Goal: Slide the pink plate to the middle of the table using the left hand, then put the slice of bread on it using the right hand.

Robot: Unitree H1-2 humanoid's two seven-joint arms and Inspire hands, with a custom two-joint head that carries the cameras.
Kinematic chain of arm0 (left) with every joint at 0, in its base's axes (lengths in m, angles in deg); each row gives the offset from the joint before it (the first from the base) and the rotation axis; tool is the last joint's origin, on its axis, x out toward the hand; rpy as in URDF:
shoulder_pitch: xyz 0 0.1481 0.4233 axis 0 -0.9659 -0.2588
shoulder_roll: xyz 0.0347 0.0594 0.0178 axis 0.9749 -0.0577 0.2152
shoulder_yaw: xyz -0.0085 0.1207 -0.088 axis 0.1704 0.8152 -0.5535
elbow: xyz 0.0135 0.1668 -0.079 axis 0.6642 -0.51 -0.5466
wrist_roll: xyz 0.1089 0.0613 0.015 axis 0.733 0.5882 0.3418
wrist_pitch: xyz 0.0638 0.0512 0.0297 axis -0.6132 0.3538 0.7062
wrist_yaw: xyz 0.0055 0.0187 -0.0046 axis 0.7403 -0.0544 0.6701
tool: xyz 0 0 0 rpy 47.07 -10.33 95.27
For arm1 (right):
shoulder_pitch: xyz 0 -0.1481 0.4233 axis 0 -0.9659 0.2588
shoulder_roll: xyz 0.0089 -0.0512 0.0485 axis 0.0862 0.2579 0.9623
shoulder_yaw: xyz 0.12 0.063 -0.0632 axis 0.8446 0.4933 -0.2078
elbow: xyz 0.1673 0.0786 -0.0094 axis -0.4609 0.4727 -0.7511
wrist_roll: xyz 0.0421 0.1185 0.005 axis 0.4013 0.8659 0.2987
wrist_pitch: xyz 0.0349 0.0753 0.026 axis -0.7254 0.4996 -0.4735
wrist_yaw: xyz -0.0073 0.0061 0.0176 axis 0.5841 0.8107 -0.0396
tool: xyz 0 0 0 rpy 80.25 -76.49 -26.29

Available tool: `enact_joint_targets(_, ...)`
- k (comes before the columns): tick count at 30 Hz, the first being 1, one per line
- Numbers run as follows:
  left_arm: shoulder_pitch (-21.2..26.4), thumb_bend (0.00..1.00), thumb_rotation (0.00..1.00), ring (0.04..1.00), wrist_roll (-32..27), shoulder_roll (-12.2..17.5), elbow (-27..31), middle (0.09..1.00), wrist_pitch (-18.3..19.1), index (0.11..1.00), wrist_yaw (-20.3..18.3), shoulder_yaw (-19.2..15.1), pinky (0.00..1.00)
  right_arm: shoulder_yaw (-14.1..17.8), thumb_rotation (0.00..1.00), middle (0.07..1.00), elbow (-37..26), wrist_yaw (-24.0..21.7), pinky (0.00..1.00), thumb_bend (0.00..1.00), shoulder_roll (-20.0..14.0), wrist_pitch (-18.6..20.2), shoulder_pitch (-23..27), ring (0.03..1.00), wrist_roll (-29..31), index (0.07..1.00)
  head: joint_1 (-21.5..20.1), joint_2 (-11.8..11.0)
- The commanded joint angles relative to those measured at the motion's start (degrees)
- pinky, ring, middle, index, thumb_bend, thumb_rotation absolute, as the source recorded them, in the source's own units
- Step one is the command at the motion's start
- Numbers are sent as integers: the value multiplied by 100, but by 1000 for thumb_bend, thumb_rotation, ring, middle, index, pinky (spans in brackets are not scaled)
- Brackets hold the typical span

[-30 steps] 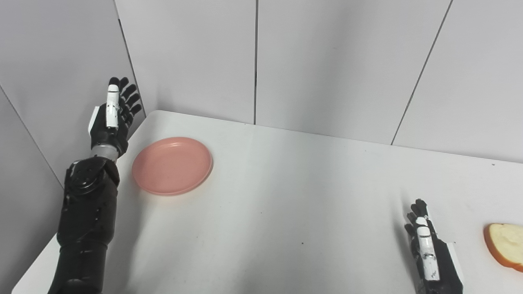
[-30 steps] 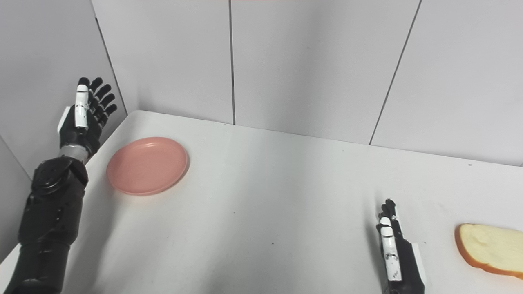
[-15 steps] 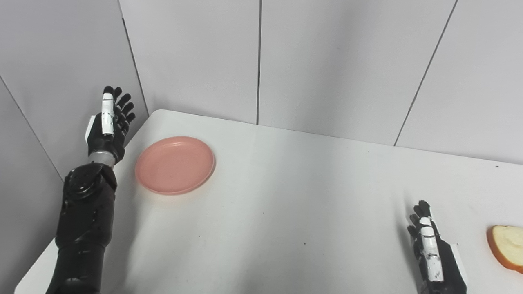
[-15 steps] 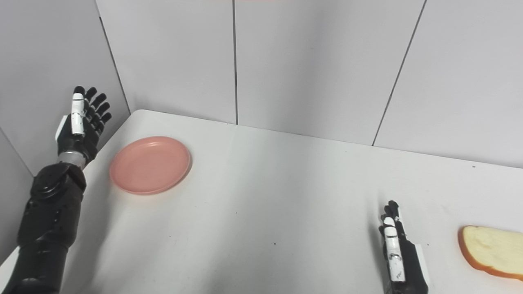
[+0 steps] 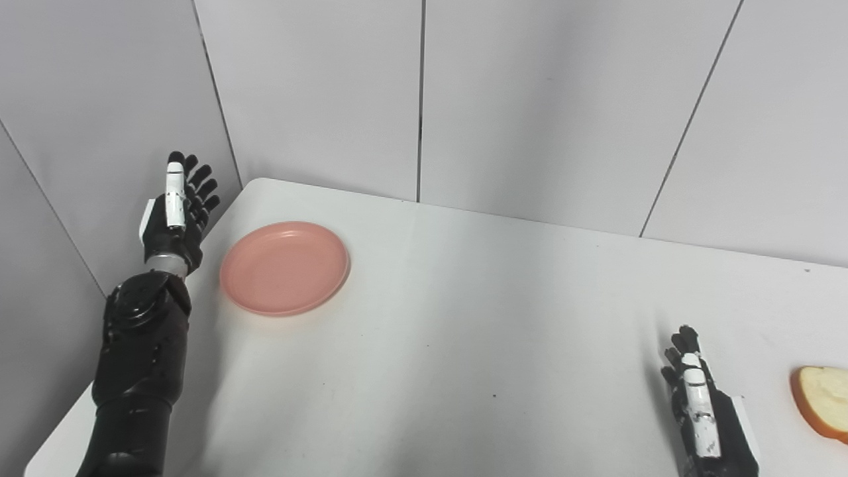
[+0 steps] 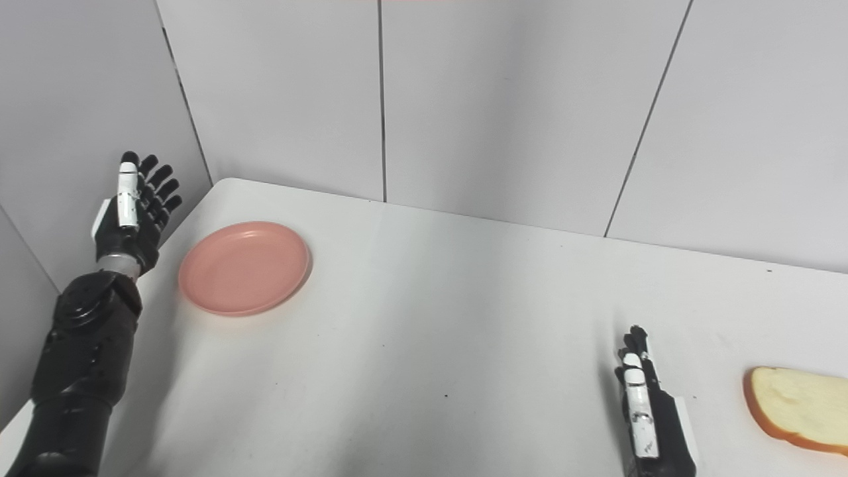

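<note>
The pink plate [image 5: 285,267] lies flat near the table's far left corner. My left hand [image 5: 175,212] is raised just left of it, beyond the table's left edge, open with its fingers [image 6: 154,184] spread and apart from the plate. The slice of bread [image 6: 797,409] lies flat at the right edge of the picture, cut off in the left eye view. My right hand [image 6: 646,414] rests low at the front right, open with fingers straight, a hand's width left of the bread and not touching it.
The white table [image 5: 477,318] has grey panel walls [image 5: 417,93] behind it and along its left side. The left wall stands close behind my left hand.
My left hand has come down a little beside the plate. The camera has shifted slightly. Plate, bread and right hand have stayed put.
</note>
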Motion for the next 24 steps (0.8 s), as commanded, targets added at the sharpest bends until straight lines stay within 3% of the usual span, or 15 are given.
enact_joint_targets(1,141,552,1000,957,-56,103,30,954,-218,940,-6,-36,964,27,1000,1000,-151,-29,1000,41,-11,-91,15,1000,20,1000,32,12)
enact_joint_targets(19,-26,518,1000,965,-278,15,-217,963,-186,941,-81,-32,980,48,1000,1000,-222,-55,1000,34,-12,-57,4,1000,63,1000,86,45)
enact_joint_targets(24,-22,526,1000,961,-323,-13,-405,960,-340,945,-117,-73,985,27,1000,1000,-216,-36,1000,11,-16,-57,42,1000,-8,1000,73,32)
